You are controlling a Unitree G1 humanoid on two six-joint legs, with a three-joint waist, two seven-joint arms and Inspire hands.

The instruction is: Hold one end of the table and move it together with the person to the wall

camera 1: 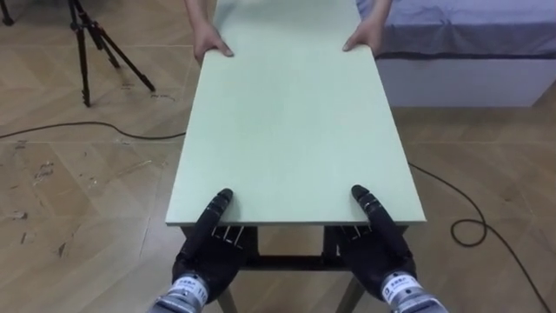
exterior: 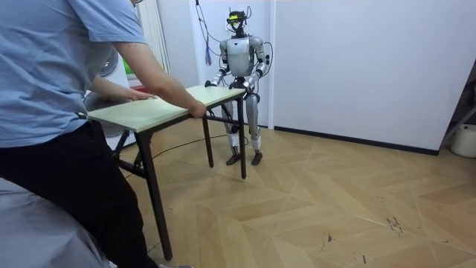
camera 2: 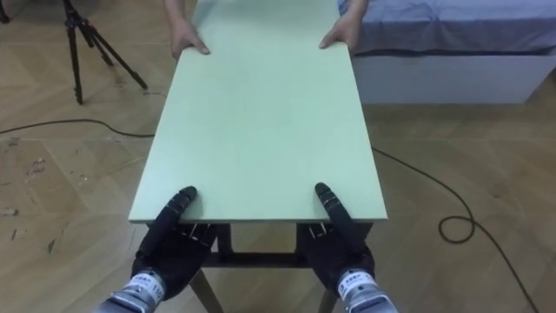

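Note:
A pale green table top (camera 1: pixel 295 130) on dark legs stretches away from me. My left hand (camera 1: pixel 208 248) and right hand (camera 1: pixel 382 252) grip its near edge, thumbs lying on top and fingers curled underneath. Toward the far end a person's hands (camera 1: pixel 211 42) hold both long sides. In the room view the person (exterior: pixel 59 112) in a blue shirt stands at the near end of the table (exterior: pixel 149 110). I stand upright at its far end by the white wall.
A black tripod (camera 1: pixel 91 43) stands at the far left, and a bed (camera 1: pixel 460 35) with a grey cover is at the far right. Dark cables (camera 1: pixel 469 230) lie on the parquet on both sides. Open floor (exterior: pixel 349 193) lies on the room view's right.

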